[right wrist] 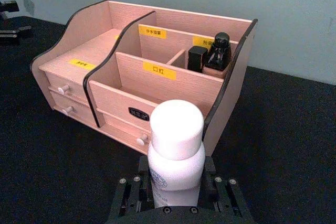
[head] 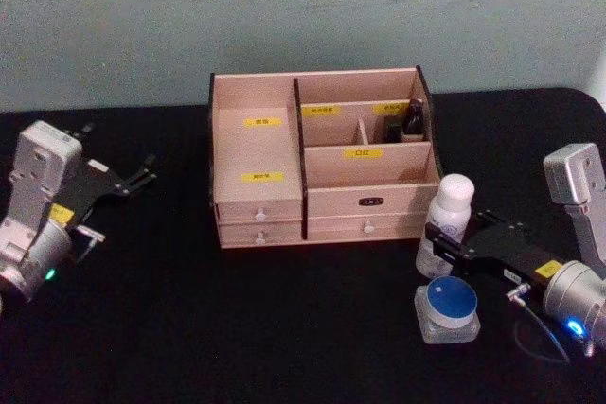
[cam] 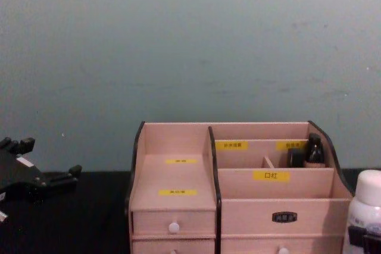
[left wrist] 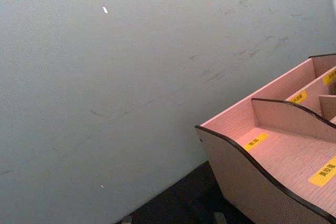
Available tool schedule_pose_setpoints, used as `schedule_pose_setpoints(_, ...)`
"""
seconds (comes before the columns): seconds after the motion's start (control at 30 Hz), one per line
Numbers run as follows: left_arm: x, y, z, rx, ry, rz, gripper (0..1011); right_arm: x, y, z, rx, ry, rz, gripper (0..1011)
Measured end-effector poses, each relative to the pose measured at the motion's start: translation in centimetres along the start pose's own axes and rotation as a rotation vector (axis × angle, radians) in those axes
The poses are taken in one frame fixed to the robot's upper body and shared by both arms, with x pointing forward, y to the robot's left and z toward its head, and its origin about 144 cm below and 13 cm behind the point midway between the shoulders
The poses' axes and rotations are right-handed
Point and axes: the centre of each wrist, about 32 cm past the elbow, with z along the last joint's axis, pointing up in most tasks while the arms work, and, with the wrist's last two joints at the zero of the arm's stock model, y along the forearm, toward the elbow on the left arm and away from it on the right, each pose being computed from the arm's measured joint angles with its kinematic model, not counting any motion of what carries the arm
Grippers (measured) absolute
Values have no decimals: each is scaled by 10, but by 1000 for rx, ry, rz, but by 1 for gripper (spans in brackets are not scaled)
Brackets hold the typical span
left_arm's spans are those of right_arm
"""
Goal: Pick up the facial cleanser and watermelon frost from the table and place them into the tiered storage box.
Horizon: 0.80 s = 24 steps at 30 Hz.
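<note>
The facial cleanser (head: 451, 207), a white bottle with a white cap, stands on the black table just right of the tiered storage box (head: 258, 150). My right gripper (head: 443, 241) is shut on its lower body. In the right wrist view the bottle (right wrist: 176, 145) fills the gap between the fingers, with the box (right wrist: 131, 80) behind it. The watermelon frost (head: 447, 307), a clear round jar with a blue lid, sits on the table in front of the bottle. My left gripper (head: 142, 169) rests open at the far left, well away from the box.
Two dark bottles (head: 414, 120) stand in the box's back right compartment. The other open compartments hold nothing. A grey wall runs behind the table (head: 284, 328). A thin cable (head: 540, 338) loops beside my right wrist.
</note>
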Motion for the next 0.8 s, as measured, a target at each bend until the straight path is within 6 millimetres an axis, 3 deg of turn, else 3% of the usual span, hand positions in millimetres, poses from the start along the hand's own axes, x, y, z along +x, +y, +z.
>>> schedule_pose_setpoints(0.33, 0, 0, 0, 0, 0, 0, 1001, 0, 0, 0, 3, 1, 1, 604)
schedule_pose_setpoints(0.5, 0, 0, 0, 0, 0, 0, 1001, -1, -3, 10, 39, 3, 17, 604)
schedule_pose_setpoints(0.8, 0, 0, 0, 0, 0, 0, 1001, -2, -12, 54, 115, -8, 68, 604)
